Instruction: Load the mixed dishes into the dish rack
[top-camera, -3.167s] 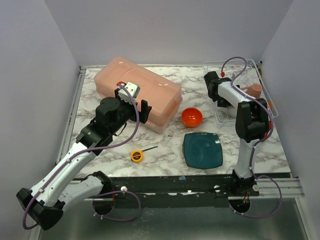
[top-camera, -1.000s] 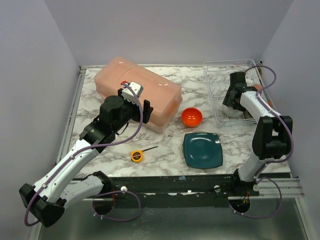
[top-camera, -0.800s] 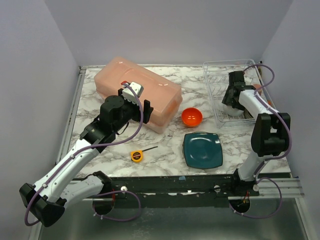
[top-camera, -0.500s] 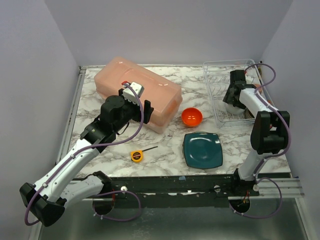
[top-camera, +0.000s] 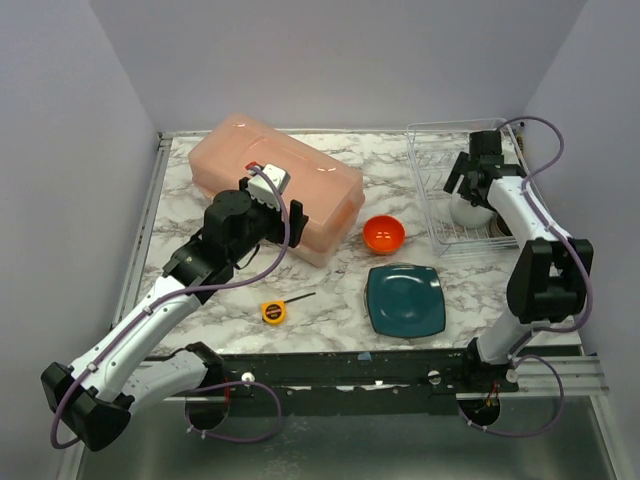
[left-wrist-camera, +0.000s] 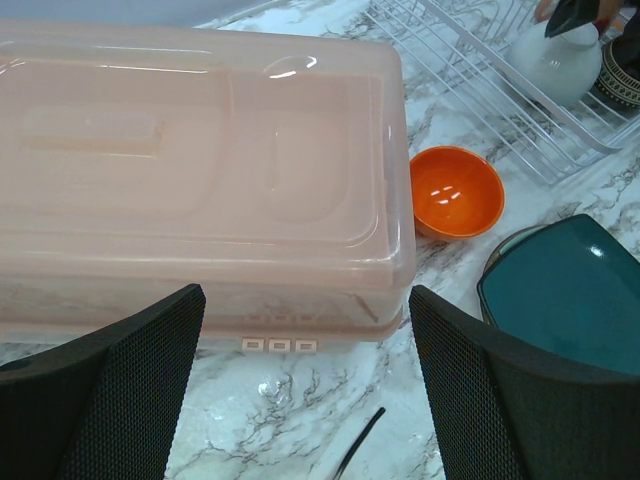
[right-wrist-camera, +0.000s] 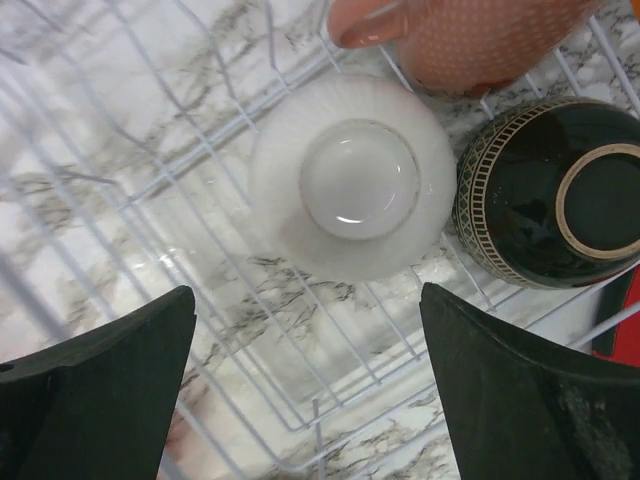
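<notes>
On the marble desk (top-camera: 330, 320) the big pink plastic tub (left-wrist-camera: 200, 170) stands before my wide, empty left fingers (left-wrist-camera: 110, 400). Outside the white wire dish rack (top-camera: 430, 160) lie the teal square plate (top-camera: 405, 300) and orange bowl (top-camera: 384, 233); inside it, under my wide right fingers (right-wrist-camera: 530, 400), a white bowl (right-wrist-camera: 352, 190) lies upside down beside a dark bowl (right-wrist-camera: 540, 200) and pinkish mug (right-wrist-camera: 470, 40)

White bowl (right-wrist-camera: 352, 175) sits upside down in the wire rack (top-camera: 430, 185), straight under the right gripper (right-wrist-camera: 310, 340). Dark bowl (right-wrist-camera: 555, 190) with the patterned rim is upside down too, just right of it. Pink mug (right-wrist-camera: 470, 35) lies on its side past them. Orange bowl (left-wrist-camera: 456, 192) stands upright and the teal plate (left-wrist-camera: 570, 290) lies flat, both ahead-right of the left gripper (left-wrist-camera: 305, 390).
</notes>
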